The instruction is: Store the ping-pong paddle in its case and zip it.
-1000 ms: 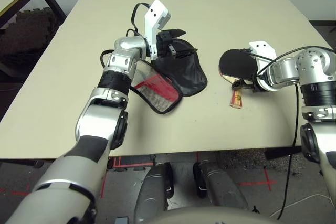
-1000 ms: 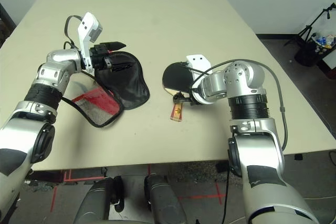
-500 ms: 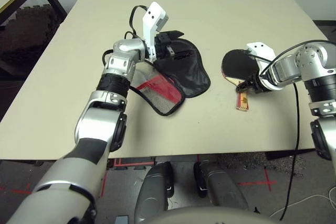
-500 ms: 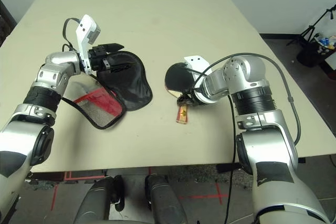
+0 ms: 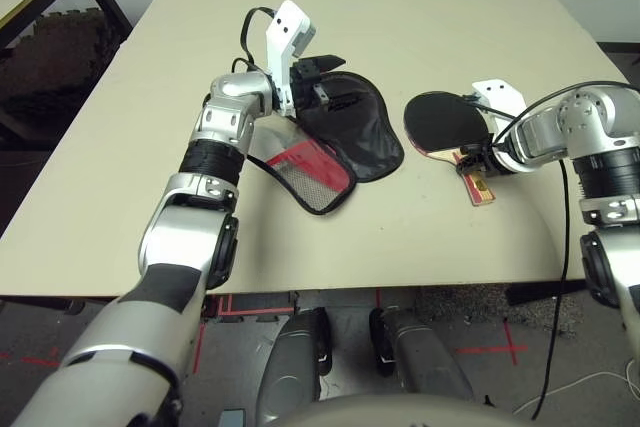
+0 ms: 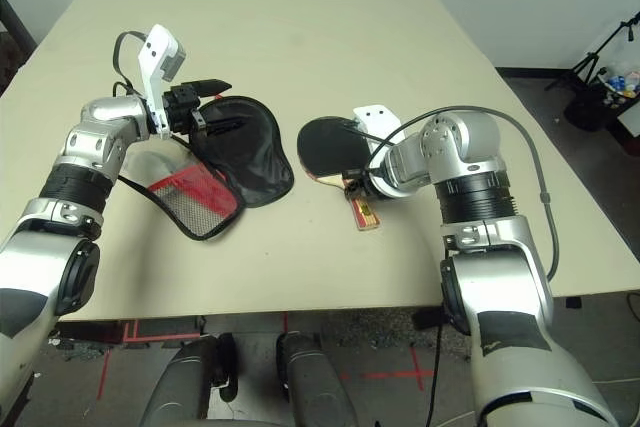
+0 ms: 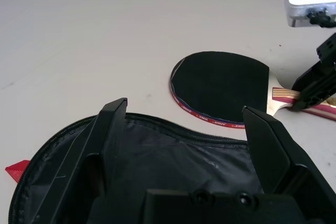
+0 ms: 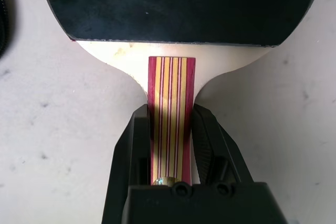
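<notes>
Pale table [image 5: 300,247], right gripper [image 8: 170,129] clasping paddle [image 8: 172,98]

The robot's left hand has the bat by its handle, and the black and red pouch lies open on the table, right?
Not quite: the right gripper holds the handle, as the right wrist view shows.

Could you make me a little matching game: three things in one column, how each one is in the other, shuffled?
1. bat
2. case
3. left tool

A. fingers spread wide above black fabric
B. handle gripped between two black fingers
C. lying on the table, with a mesh panel showing

Pairs: 1-B, 2-C, 3-A
</notes>
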Robot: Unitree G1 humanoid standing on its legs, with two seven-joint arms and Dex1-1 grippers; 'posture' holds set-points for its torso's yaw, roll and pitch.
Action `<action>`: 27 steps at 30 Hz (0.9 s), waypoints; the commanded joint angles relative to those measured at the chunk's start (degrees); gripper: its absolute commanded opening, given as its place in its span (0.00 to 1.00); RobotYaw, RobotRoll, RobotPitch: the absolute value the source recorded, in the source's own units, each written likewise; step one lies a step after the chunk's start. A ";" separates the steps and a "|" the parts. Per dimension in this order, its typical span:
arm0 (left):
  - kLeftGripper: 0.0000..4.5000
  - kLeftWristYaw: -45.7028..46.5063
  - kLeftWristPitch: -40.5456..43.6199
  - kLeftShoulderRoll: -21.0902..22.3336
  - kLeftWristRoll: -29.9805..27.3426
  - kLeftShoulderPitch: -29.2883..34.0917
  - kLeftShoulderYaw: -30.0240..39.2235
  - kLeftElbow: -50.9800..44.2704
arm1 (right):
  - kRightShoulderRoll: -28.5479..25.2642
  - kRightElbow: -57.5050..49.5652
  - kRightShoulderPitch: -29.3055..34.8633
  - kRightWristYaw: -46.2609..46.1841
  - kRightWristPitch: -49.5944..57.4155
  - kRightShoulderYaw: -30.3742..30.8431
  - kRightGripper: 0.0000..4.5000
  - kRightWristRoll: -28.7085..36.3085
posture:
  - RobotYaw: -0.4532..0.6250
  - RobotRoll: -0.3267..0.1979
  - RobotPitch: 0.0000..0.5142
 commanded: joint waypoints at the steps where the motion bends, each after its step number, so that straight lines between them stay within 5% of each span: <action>1: 1.00 0.60 1.28 1.27 -0.67 0.70 1.16 -1.31 | 0.07 -4.44 1.96 4.39 -7.18 1.15 0.25 -3.56 | 0.24 0.62 0.24; 4: 1.00 1.26 2.12 2.76 -1.06 0.79 1.82 -2.23 | 12.65 10.62 -21.37 1.28 -2.76 -0.16 0.25 -8.36 | 0.25 0.62 0.23; 6: 1.00 1.59 2.67 4.03 -1.14 0.70 2.39 -2.78 | 15.72 16.33 -26.75 2.13 -2.26 -0.91 0.25 -10.30 | 0.26 0.62 0.23; 16: 1.00 1.07 5.76 11.91 -0.91 2.15 2.54 -7.30 | 19.83 31.31 -35.07 9.61 -7.93 -1.02 0.25 -17.01 | 0.30 0.62 0.24; 27: 1.00 0.97 8.33 20.78 -0.82 3.25 4.40 -8.81 | 26.23 35.95 -35.61 12.58 -7.32 -2.12 0.25 -20.21 | 0.34 0.62 0.25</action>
